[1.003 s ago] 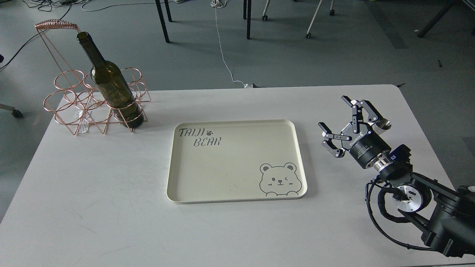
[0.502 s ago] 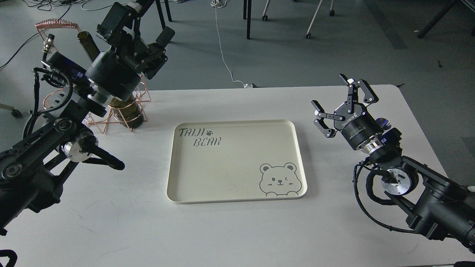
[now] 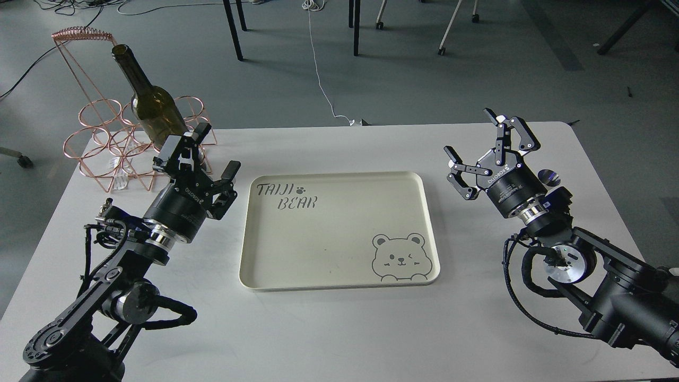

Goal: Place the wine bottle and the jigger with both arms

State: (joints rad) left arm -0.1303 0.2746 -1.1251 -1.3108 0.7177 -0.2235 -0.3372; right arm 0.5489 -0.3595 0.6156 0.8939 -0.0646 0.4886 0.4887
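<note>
The wine bottle (image 3: 151, 103), dark olive-green, stands tilted in a copper wire rack (image 3: 101, 135) at the table's far left. My left gripper (image 3: 216, 151) is open and empty, just in front and to the right of the rack, below the bottle's body and apart from it. My right gripper (image 3: 469, 132) is open and empty over the right side of the table, pointing away. The jigger (image 3: 546, 176) shows only as a small shiny silver round top beside my right wrist; the rest is hidden behind the arm.
A cream tray (image 3: 329, 244) with a bear drawing and "TAIJI BEAR" lettering lies flat in the table's middle, between the two arms. The white table (image 3: 339, 329) ends close behind the rack and the right gripper. Chair legs and cables are on the floor beyond.
My left arm came into view, first high by the bottle's neck, then dropped low in front of the rack. My right gripper rose and shifted slightly left, staying open.
</note>
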